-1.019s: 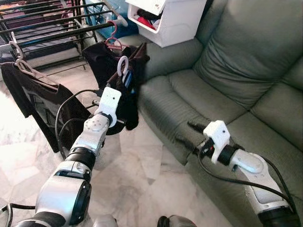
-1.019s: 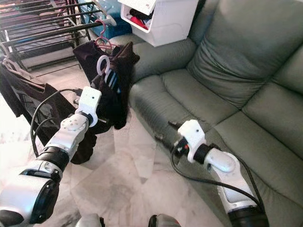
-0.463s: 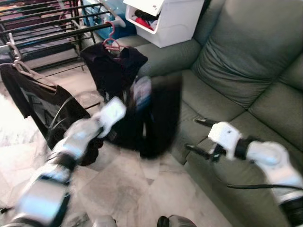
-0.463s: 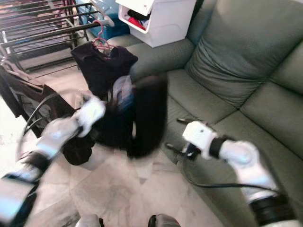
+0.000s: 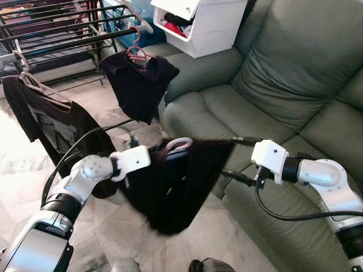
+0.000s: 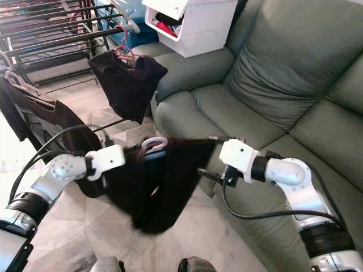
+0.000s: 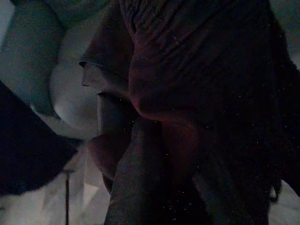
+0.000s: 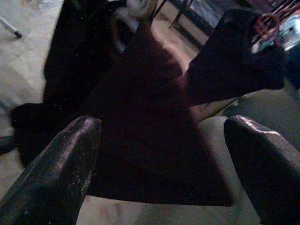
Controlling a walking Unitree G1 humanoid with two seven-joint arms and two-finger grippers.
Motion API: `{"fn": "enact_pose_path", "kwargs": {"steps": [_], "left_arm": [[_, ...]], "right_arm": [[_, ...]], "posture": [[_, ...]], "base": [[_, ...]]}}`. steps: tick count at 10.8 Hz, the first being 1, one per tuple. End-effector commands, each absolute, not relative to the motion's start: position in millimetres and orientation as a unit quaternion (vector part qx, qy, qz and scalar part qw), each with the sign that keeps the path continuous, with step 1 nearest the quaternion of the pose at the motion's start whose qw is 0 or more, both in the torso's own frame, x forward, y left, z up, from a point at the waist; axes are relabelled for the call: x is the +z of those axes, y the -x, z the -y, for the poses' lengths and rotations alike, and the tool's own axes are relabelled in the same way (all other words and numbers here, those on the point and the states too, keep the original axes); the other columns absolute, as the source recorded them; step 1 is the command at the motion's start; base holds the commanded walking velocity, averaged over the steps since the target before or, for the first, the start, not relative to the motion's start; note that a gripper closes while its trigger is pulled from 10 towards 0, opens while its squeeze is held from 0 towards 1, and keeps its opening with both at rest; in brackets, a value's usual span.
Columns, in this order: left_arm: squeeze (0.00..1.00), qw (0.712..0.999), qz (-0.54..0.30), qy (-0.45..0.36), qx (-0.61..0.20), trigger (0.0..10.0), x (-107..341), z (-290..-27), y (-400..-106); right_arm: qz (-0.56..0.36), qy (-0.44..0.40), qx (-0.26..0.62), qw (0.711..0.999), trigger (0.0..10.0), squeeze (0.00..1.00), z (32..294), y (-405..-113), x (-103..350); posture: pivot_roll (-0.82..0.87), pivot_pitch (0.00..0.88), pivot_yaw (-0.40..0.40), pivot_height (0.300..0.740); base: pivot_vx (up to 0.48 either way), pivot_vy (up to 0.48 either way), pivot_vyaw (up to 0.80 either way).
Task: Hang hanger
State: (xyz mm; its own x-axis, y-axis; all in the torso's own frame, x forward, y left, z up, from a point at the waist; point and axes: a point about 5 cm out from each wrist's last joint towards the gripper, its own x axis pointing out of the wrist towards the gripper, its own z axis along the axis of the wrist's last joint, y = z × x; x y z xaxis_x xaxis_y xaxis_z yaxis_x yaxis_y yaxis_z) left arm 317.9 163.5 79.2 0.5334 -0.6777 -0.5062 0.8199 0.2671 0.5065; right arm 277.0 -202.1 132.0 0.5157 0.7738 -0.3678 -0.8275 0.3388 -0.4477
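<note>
The left tool (image 5: 156, 156) is held low in front of the robot, over the marble floor (image 5: 170, 249), and its fingers are buried in dark cloth, so how far they are closed cannot be told. At that tool the white hanger (image 5: 178, 144) is seen, its round hook lying nearly flat and pointing toward the sofa (image 5: 266, 68). The hanger's long axis runs roughly level from the left tool toward the right tool, and a dark garment (image 5: 176, 192) is draped from it, sagging down to just above the floor. The right tool (image 5: 238, 158) is spread wide, one finger stretched along the garment's upper edge and the other lower, beside the sofa's front; in the right wrist view both fingers (image 8: 61, 164) are seen well apart with the garment ahead between them, and whether the cloth is touched cannot be told. Behind, a black drying rack (image 5: 68, 28) carries a pink hanger (image 5: 136, 51) with a dark top and another hanger with a black shirt (image 5: 51, 122). A white bin (image 5: 204, 22) sits on the sofa arm.
</note>
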Motion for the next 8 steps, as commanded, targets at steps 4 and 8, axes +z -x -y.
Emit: {"fn": "enact_pose_path", "kwargs": {"steps": [4, 8], "left_arm": [[0.00, 0.764, -0.035, -0.393, -0.510, 0.0, 92, -143, -317], [0.00, 0.766, -0.003, -0.388, -0.513, 0.0, 95, -130, -315]], "right_arm": [[-0.035, 0.347, 0.496, 0.795, 10.0, 0.00, 207, -305, 147], [-0.036, 0.366, 0.512, 0.776, 10.0, 0.00, 202, -322, 153]], "posture": [[-0.12, 0.000, -0.024, 0.740], [-0.11, 0.000, -0.023, 0.740]], "base": [[0.000, 0.000, 0.00], [0.000, 0.000, 0.00]]}}
